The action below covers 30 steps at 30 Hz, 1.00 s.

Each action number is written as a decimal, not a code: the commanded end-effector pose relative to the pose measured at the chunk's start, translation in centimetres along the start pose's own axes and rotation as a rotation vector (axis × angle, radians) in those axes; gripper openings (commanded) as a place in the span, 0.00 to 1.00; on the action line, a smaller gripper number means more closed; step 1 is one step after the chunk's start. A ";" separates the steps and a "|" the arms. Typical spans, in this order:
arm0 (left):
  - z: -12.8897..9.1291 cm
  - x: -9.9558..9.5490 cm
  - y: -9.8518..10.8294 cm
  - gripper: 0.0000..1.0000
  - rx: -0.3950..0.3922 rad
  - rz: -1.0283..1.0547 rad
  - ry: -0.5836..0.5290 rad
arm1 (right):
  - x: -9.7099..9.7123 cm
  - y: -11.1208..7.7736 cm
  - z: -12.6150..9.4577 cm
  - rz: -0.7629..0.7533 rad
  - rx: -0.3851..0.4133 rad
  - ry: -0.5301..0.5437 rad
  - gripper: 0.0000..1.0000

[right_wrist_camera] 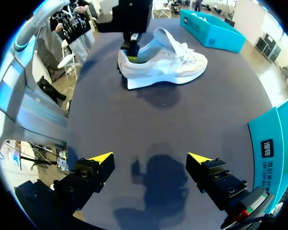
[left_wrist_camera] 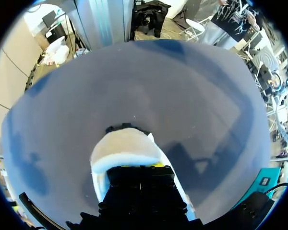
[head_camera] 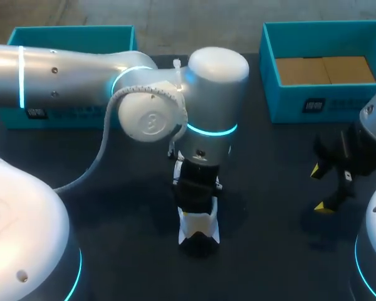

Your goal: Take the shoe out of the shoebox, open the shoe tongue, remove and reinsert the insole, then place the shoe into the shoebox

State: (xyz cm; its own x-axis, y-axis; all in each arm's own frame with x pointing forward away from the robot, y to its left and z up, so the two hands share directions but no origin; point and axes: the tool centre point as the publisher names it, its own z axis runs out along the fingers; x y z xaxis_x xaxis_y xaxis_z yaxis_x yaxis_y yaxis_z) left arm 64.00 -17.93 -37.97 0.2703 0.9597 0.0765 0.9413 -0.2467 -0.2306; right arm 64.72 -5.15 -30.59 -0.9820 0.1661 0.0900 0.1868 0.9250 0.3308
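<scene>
A white sneaker [head_camera: 198, 229] stands upright on the dark table near the middle; its whole side shows in the right wrist view [right_wrist_camera: 165, 64]. My left gripper [head_camera: 198, 210] comes straight down into the shoe's opening at the heel, fingers shut. What its tips touch is hidden inside the shoe. In the left wrist view the padded heel collar [left_wrist_camera: 122, 148] lies just ahead of that gripper [left_wrist_camera: 139, 168]. My right gripper [head_camera: 323, 188] hangs open over bare table to the shoe's right, holding nothing [right_wrist_camera: 149, 160]. The insole is not visible.
An open teal shoebox [head_camera: 301, 100] with a cardboard floor stands at the back right. A second teal box [head_camera: 69, 34] sits at the back left, mostly covered by my left arm. The right box's wall [right_wrist_camera: 271, 153] is close beside my right gripper.
</scene>
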 end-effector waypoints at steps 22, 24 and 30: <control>0.3 -2.4 0.7 0.00 -0.013 -0.067 -0.169 | 0.2 0.0 0.0 0.000 0.000 -0.003 1.00; 1.3 -3.0 1.0 0.00 -0.020 -0.071 -0.159 | 0.2 0.0 0.0 0.000 0.000 -0.003 1.00; 3.0 -3.8 1.7 0.00 -0.030 -0.101 -0.138 | 0.2 0.0 0.0 0.000 0.000 -0.003 1.00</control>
State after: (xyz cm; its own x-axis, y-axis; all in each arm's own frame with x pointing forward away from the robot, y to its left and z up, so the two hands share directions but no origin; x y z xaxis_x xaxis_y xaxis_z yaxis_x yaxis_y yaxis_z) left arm 64.04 -20.62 -40.22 0.1460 0.9878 -0.0550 0.9675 -0.1542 -0.2003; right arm 64.72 -5.14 -30.59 -0.9820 0.1659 0.0900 0.1866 0.9251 0.3308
